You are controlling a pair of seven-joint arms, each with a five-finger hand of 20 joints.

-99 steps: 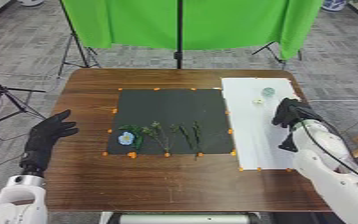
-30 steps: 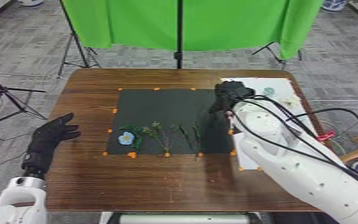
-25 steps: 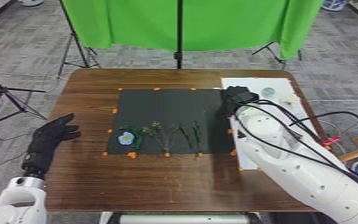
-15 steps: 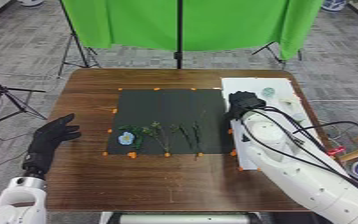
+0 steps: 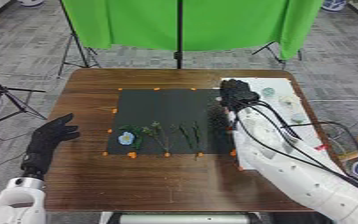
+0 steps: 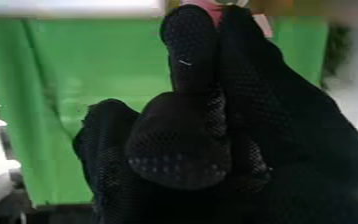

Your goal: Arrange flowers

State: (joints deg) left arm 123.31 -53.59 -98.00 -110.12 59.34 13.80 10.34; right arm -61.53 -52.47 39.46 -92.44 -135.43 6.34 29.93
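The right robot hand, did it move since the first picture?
Yes, left: the right robot hand crossed the white mat to its left edge.

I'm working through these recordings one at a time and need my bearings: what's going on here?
A robot is at work arranging flowers. Its right hand is over the border between the black mat and the white sheet; whether it holds anything is unclear. A blue flower and some thin green stems lie side by side along the mat's near part. The left hand is open at the table's left edge, handling nothing.
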